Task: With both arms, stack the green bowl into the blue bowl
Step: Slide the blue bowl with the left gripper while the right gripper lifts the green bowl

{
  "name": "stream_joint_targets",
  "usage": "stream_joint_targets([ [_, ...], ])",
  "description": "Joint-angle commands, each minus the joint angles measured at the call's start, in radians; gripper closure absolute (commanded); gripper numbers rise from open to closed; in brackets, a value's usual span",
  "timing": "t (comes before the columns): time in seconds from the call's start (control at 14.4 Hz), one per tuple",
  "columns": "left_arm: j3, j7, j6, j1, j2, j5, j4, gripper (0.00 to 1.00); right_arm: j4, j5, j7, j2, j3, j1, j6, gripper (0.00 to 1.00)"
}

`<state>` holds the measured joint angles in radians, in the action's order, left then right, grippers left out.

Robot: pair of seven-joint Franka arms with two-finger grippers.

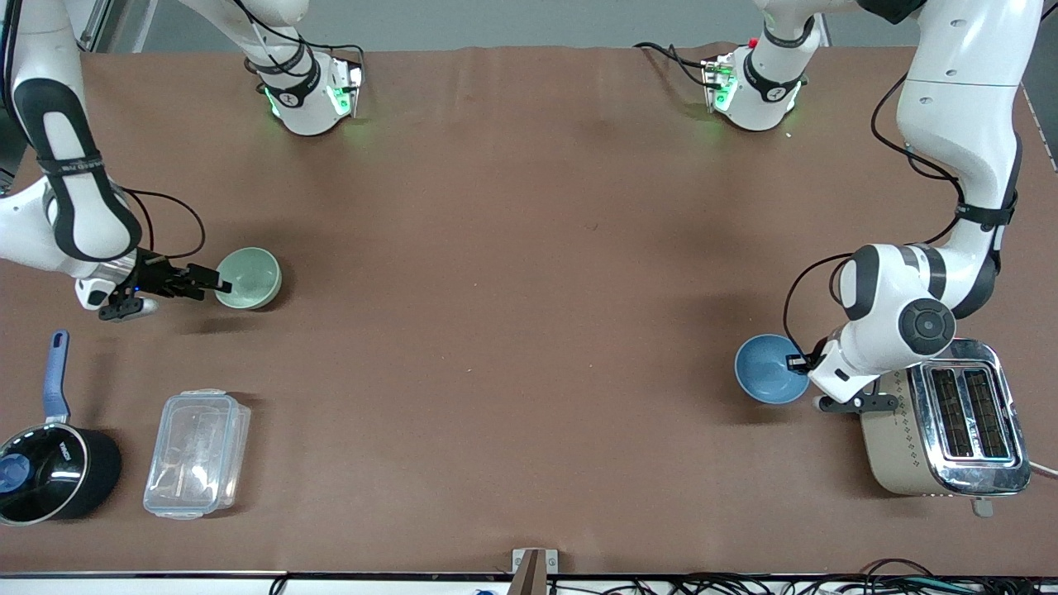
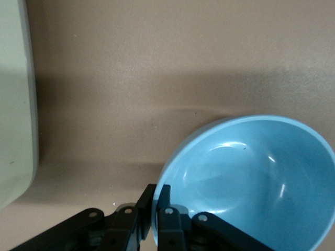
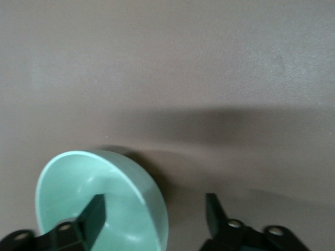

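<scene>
The pale green bowl (image 1: pixel 250 278) sits on the brown table toward the right arm's end. My right gripper (image 1: pixel 220 286) is open and straddles its rim: in the right wrist view (image 3: pixel 154 203) one finger is inside the green bowl (image 3: pixel 73 180) and the other is outside it over the table. The blue bowl (image 1: pixel 769 369) sits toward the left arm's end, beside the toaster. My left gripper (image 1: pixel 800 361) is shut on its rim. In the left wrist view (image 2: pixel 156 201) the two fingers pinch the wall of the blue bowl (image 2: pixel 251 183), one inside and one outside.
A chrome and cream toaster (image 1: pixel 942 430) stands right beside the left gripper; its pale side shows in the left wrist view (image 2: pixel 14 104). A black saucepan with a blue handle (image 1: pixel 50 471) and a clear plastic container (image 1: pixel 197 453) stand nearer the front camera than the green bowl.
</scene>
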<state>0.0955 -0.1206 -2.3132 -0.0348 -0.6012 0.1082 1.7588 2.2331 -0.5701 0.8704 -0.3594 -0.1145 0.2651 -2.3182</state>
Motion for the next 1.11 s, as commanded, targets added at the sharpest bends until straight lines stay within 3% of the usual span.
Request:
stream_joint_targets([
  [0.0, 0.05, -0.028, 0.009, -0.002, 0.014, 0.004, -0.013, 1.0, 0.034, -0.039, 0.048, 0.013, 0.007, -0.007, -0.027, 0.46],
  [0.07, 0.079, -0.066, 0.032, -0.002, 0.027, -0.002, -0.013, 1.0, 0.034, -0.039, 0.062, 0.022, 0.007, -0.006, -0.026, 0.63],
  [0.21, 0.142, -0.164, 0.066, -0.001, 0.049, -0.002, -0.013, 1.0, 0.034, -0.037, 0.091, 0.046, 0.006, -0.003, -0.02, 0.83],
  [0.42, 0.269, -0.362, 0.084, 0.001, 0.054, -0.002, -0.013, 1.0, 0.034, -0.036, 0.096, 0.089, 0.003, -0.003, -0.02, 0.96],
  [0.7, 0.4, -0.585, 0.083, 0.021, 0.037, 0.002, -0.028, 1.0, 0.043, -0.036, 0.098, 0.111, 0.002, -0.001, -0.015, 0.98],
  [1.04, 0.406, -0.787, 0.072, 0.196, -0.046, 0.01, -0.116, 1.0, 0.04, 0.011, 0.004, 0.237, 0.002, -0.049, 0.025, 0.99],
])
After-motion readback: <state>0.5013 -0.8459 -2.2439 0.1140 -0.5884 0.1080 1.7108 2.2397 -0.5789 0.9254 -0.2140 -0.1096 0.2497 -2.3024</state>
